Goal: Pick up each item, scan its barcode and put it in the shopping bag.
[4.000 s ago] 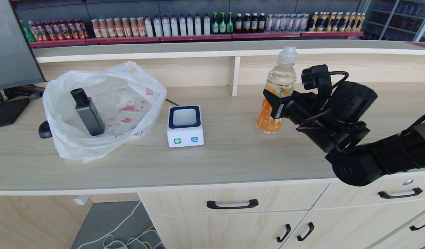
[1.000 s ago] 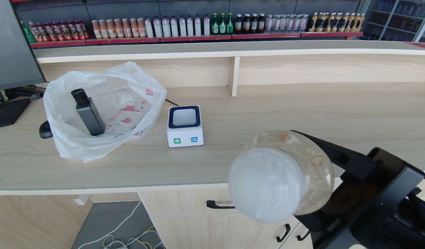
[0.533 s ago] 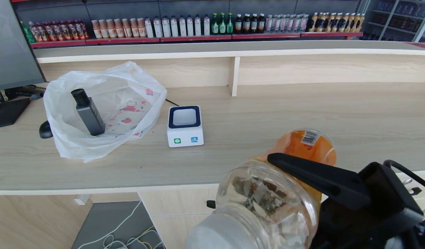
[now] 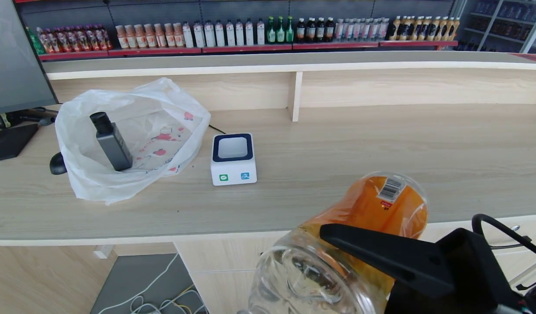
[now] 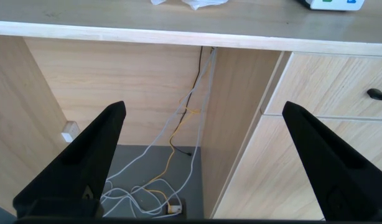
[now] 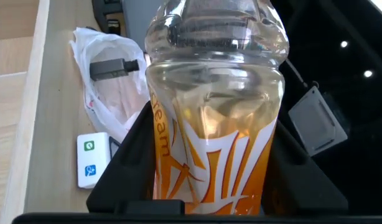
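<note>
Orange drink bottle (image 4: 372,205) is held in the air by the right gripper (image 6: 209,186), fingers clamped on either side of its middle. In the head view it's close to the camera, out in front of the counter (image 4: 381,135) edge & above the drawers (image 4: 290,257). It is tipped over, base pointing away toward the counter and clear neck end toward the camera. The cap end is cut off at the bottom of that view. The barcode (image 4: 390,188) sits near the base, facing up. Only one black finger (image 4: 381,253) shows across the bottle there; the other is hidden behind it. The right wrist view shows both, w/ the bottle wedged between them. The scanner (image 4: 233,159), a white box w/ a dark blue frame round its window, stands on the counter to the left of the bottle, well apart from it. A thin cable behind the scanner is mostly hidden. Just left of the scanner is the white shopping bag (image 4: 89,183), mouth open, w/ a dark grey bottle (image 4: 111,141) leaning inside. A black rounded thing (image 4: 56,163) pokes out behind the bag, too hidden to tell what it is. A monitor (image 4: 15,52) is cut off at the far left. Shelves of drinks (image 4: 250,30) run along the back wall. The left gripper (image 5: 203,109) is up above counter height, fingers wide apart & holding nothing, facing the cabinet gap w/ loose cables (image 5: 160,186) on the floor.
</note>
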